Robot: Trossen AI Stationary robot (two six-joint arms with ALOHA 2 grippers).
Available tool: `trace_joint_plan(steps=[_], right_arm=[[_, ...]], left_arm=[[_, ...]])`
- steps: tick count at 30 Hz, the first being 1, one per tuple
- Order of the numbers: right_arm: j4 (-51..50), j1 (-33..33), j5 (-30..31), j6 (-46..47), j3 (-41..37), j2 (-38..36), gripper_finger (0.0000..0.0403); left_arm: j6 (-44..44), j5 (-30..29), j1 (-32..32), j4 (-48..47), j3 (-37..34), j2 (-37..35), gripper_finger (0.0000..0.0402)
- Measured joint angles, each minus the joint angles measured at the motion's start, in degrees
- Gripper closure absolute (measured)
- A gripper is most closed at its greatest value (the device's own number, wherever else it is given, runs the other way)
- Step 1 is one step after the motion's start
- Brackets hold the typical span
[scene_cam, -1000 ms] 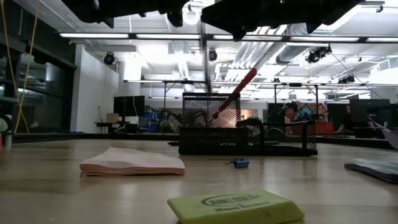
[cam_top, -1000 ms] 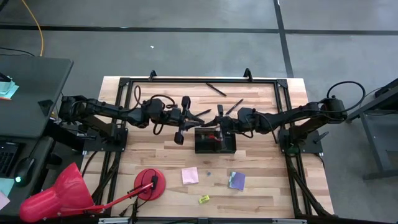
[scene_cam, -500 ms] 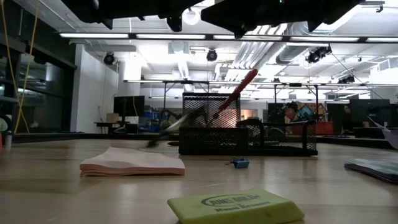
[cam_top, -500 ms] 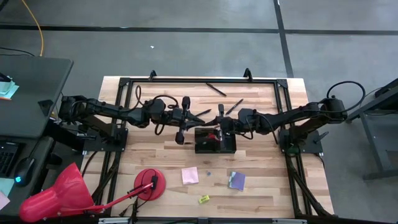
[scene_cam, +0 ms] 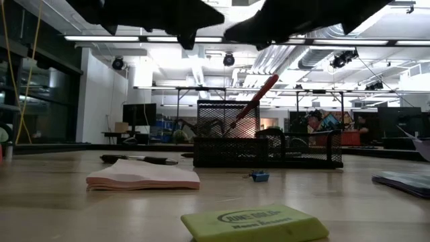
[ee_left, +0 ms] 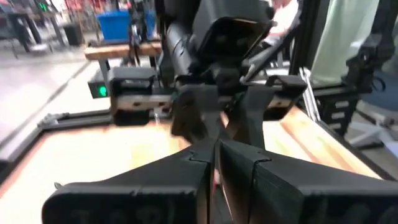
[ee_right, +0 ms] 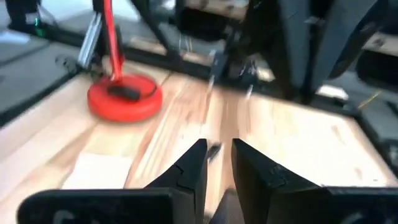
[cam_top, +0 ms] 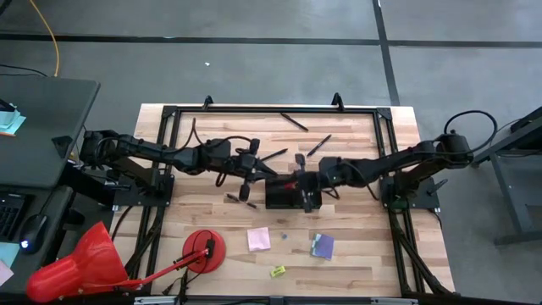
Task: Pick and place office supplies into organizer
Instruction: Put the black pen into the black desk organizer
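The black mesh organizer [cam_top: 292, 195] [scene_cam: 269, 144] stands mid-table with red-handled scissors [scene_cam: 259, 97] leaning in it. A dark pen [cam_top: 237, 201] [scene_cam: 138, 159] lies flat on the wood left of it. My left gripper [cam_top: 266, 172] [ee_left: 217, 155] hovers shut and empty above the organizer's left end. My right gripper [cam_top: 298, 181] [ee_right: 219, 155] hangs over the organizer with a narrow gap between its fingers and nothing in it. Nearer lie a pink sticky pad [cam_top: 258, 239], a purple pad [cam_top: 322, 246] and a yellow eraser [cam_top: 278, 271].
Three more dark pens [cam_top: 294, 121] [cam_top: 319, 145] [cam_top: 273, 155] lie toward the far edge. A red disc [cam_top: 203, 250] and red cone [cam_top: 76, 267] stand near left. A tiny blue piece [scene_cam: 259, 177] lies before the organizer. Black frame rails [cam_top: 271, 108] border the table.
The pen that hung upright above the organizer's left end has fallen and now lies flat on the table left of the organizer. My right gripper has moved toward the near edge over the organizer and tipped downward. My left gripper has tipped down a little.
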Motion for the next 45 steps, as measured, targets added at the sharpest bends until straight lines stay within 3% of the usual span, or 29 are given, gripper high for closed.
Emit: trace_joint_plan(steps=[5,8,10,15,19,27,30,35,40,45], right_arm=[[-3.01,3.61,6.48,0.68,0.00,0.41,0.0338],[-3.15,4.94,5.75,1.60,0.00,1.83,0.0336],[-4.21,5.61,4.58,1.44,0.00,2.84,0.0334],[-5.89,6.44,9.65,3.06,-0.02,4.06,0.0334],[-4.36,6.28,10.43,3.61,-0.02,4.20,0.0334],[-13.82,1.53,1.37,11.65,7.52,7.25,0.0326],[-17.98,0.41,-0.68,11.53,13.89,11.72,0.0318],[-33.10,-0.22,-0.73,10.09,28.95,22.30,0.0302],[-50.76,-0.66,1.32,9.67,45.71,32.58,0.0283],[-56.51,-0.60,-3.97,9.00,57.42,42.54,0.0281]], left_arm=[[-0.77,1.46,-2.06,-5.16,-0.28,0.00,0.0385],[-2.56,2.56,-5.63,-11.85,-0.30,0.00,0.0385],[-2.66,-0.85,-9.55,-13.26,-1.46,0.00,0.0385],[-9.11,-15.23,-19.60,3.04,-10.22,0.00,0.0385],[-10.12,-18.53,-21.72,12.75,-17.33,-0.03,0.0385],[-9.52,-29.04,-21.58,30.68,-27.70,-4.50,0.0385],[-7.78,-32.09,-21.56,36.59,-30.97,-6.87,0.0385],[-5.21,-32.77,-21.59,40.12,-34.35,-11.02,0.0385],[-5.27,-33.69,-21.57,39.30,-36.43,-16.72,0.0385],[-4.32,-35.08,-21.59,37.79,-37.42,-21.35,0.0385]])
